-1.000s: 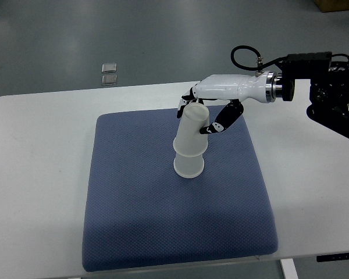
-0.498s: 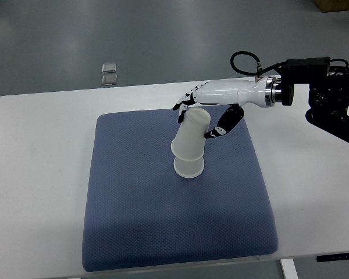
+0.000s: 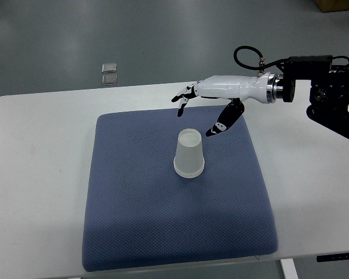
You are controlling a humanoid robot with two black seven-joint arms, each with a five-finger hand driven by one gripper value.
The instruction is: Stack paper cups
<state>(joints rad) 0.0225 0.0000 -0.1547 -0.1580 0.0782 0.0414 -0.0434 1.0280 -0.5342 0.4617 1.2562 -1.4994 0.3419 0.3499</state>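
A stack of translucent white paper cups [image 3: 189, 154] stands upside down near the middle of the blue mat [image 3: 134, 221]. The upper cup sits fully down over the lower one. My right hand [image 3: 200, 107] hovers above and behind the stack, apart from it, with fingers spread and nothing held. Its arm reaches in from the right edge. The left arm is out of view.
The blue mat lies on a white table [image 3: 35, 151]. Two small square items [image 3: 109, 73] lie on the grey floor beyond the table's far edge. The right arm's black mount [image 3: 331, 96] sits at the far right.
The tilted upper cup has dropped down fully onto the lower cup. My right hand let it go and opened.
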